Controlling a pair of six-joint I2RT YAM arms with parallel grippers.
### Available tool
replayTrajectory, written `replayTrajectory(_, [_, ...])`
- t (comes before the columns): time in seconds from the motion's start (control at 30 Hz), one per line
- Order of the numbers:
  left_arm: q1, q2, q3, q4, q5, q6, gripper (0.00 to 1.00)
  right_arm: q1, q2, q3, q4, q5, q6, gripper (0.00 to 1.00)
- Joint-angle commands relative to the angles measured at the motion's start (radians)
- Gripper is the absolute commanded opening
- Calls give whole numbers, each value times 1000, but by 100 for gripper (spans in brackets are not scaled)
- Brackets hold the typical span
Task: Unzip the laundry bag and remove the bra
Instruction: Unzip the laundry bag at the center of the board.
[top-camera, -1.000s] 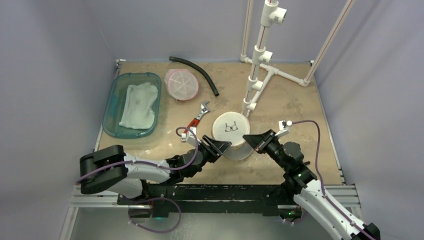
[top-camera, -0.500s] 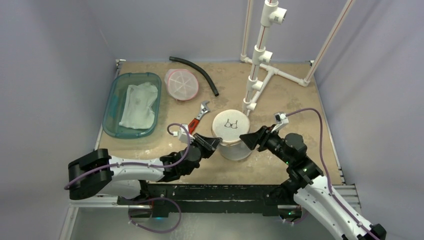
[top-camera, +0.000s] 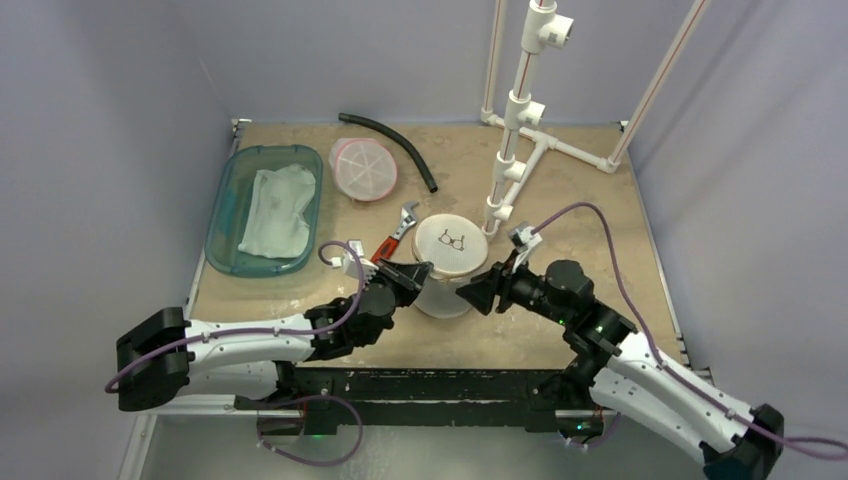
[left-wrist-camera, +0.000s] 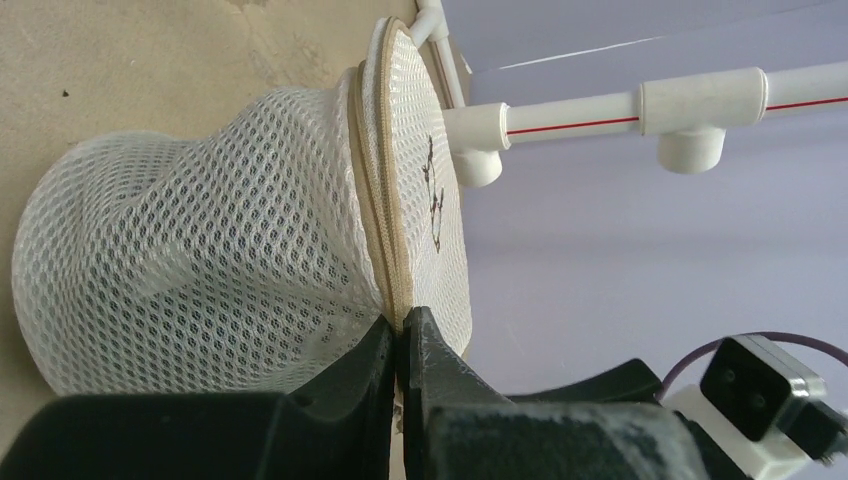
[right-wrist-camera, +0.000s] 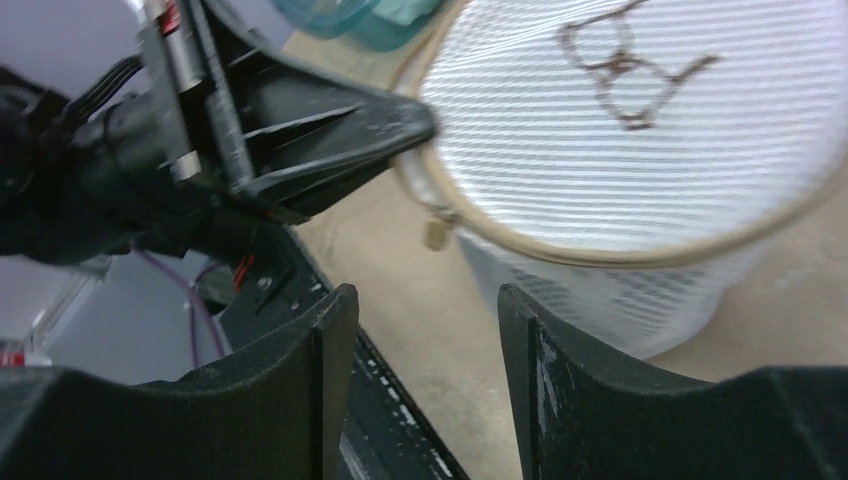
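The laundry bag (top-camera: 448, 275) is a white mesh cylinder near the table's front centre, with a bra outline drawn on its round lid (top-camera: 455, 240). My left gripper (top-camera: 421, 272) is shut on the bag's tan zipper seam at its left rim; the left wrist view shows the fingertips (left-wrist-camera: 400, 338) pinching the zipper band (left-wrist-camera: 372, 190). My right gripper (top-camera: 470, 295) is open and empty, just in front of and to the right of the bag. In the right wrist view the small zipper pull (right-wrist-camera: 437, 233) hangs from the lid's rim above my open gripper (right-wrist-camera: 425, 300). The bra is hidden.
A teal tray (top-camera: 228, 195) holding a white cloth sits at the left. A pink-lidded round container (top-camera: 364, 168), a black hose (top-camera: 392, 142) and a red-handled wrench (top-camera: 397, 232) lie behind the bag. A white pipe frame (top-camera: 515, 130) stands at the back right.
The left gripper has carried the bag's rim back and left, and the bag shifted with it. The right gripper has swung left, close to the bag's front.
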Motion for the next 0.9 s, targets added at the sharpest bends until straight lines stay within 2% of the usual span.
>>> replayTrajectory(0.0, [5, -15, 60, -36, -46, 13, 0, 206, 93, 66, 64, 177, -25, 56])
replayTrajectory(0.1, [4, -8, 66, -62, -49, -8, 0, 331, 166, 86, 80, 346, 11, 52])
replayTrajectory(0.23, [3, -16, 54, -64, -45, -20, 0, 345, 212, 78, 109, 467, 73, 48])
replayTrajectory(0.37, [3, -30, 50, -85, -45, -24, 0, 346, 235, 78, 124, 553, 99, 48])
replayTrajectory(0.67, [4, -57, 40, -103, -58, -26, 0, 348, 300, 112, 156, 546, 72, 49])
replayTrajectory(0.87, [4, -58, 34, -101, -56, -30, 0, 350, 320, 124, 169, 549, 70, 43])
